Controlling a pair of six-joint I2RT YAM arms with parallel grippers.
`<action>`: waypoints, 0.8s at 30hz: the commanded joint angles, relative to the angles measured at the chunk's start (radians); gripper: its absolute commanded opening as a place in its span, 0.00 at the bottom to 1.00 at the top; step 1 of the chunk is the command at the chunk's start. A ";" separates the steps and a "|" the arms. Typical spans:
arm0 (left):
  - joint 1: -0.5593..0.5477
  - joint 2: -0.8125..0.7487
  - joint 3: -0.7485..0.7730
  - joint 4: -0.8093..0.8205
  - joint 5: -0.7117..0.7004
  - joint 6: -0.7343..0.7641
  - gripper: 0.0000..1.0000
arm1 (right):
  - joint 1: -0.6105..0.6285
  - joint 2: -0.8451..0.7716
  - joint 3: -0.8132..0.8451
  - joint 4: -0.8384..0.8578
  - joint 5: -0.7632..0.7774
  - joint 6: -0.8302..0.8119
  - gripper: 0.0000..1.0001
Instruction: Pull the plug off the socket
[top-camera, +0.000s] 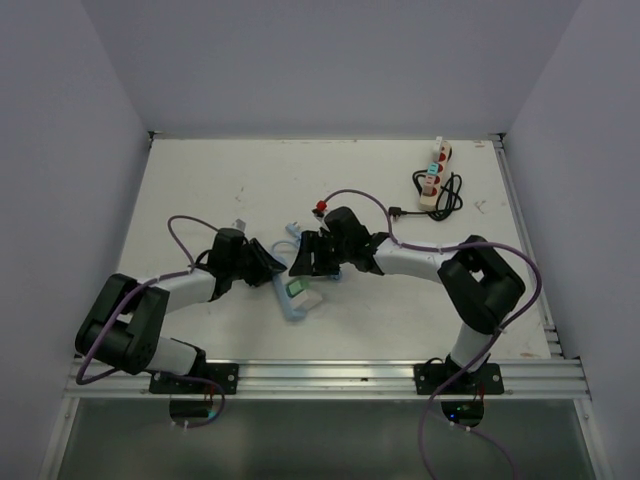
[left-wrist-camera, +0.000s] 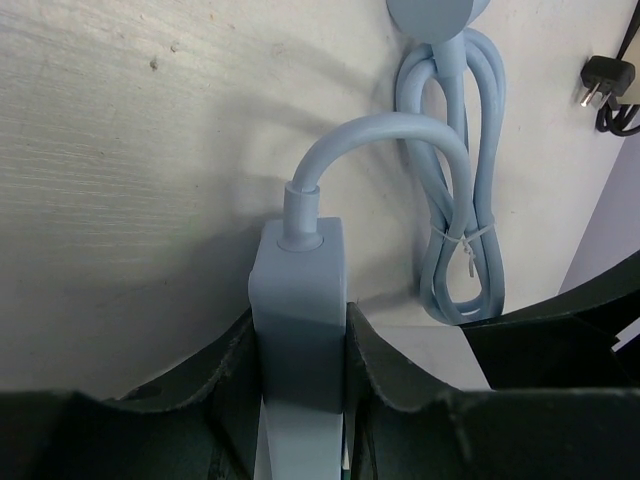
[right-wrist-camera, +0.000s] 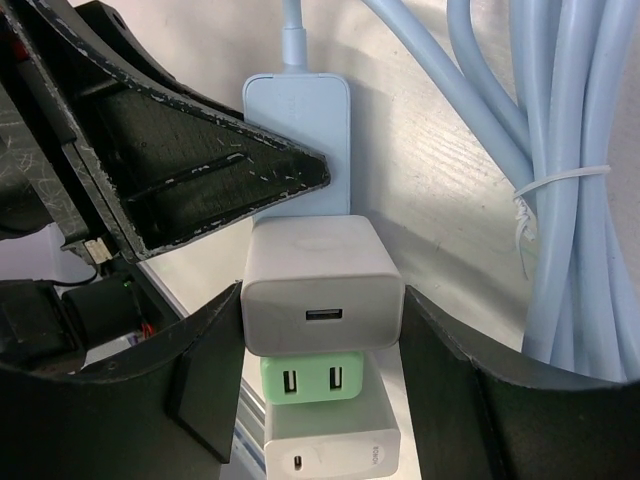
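White plug (right-wrist-camera: 320, 290) sat in the strip (left-wrist-camera: 297, 320), in the socket nearest its cable end, mid-table (top-camera: 200, 190). Right gripper (right-wrist-camera: 322, 315) was closed on the plug's two sides, evidently to draw it out. Left gripper (left-wrist-camera: 300, 385) clamped the strip's cable end narrowly, probably to brace it against that pull.

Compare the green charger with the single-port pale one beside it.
The pale charger is off-white, the green charger mint. The pale charger shows one USB port, the green charger two. The pale charger looks bulkier than the green. Both sit on the blue power strip.
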 joint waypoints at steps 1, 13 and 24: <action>0.018 -0.014 0.001 -0.154 -0.178 0.104 0.00 | -0.057 -0.104 0.007 -0.026 0.013 -0.019 0.00; 0.018 -0.013 0.002 -0.236 -0.256 0.119 0.00 | -0.110 -0.160 0.001 -0.094 0.018 -0.053 0.00; 0.018 -0.008 0.025 -0.320 -0.340 0.139 0.00 | -0.156 -0.184 -0.021 -0.094 -0.005 -0.065 0.00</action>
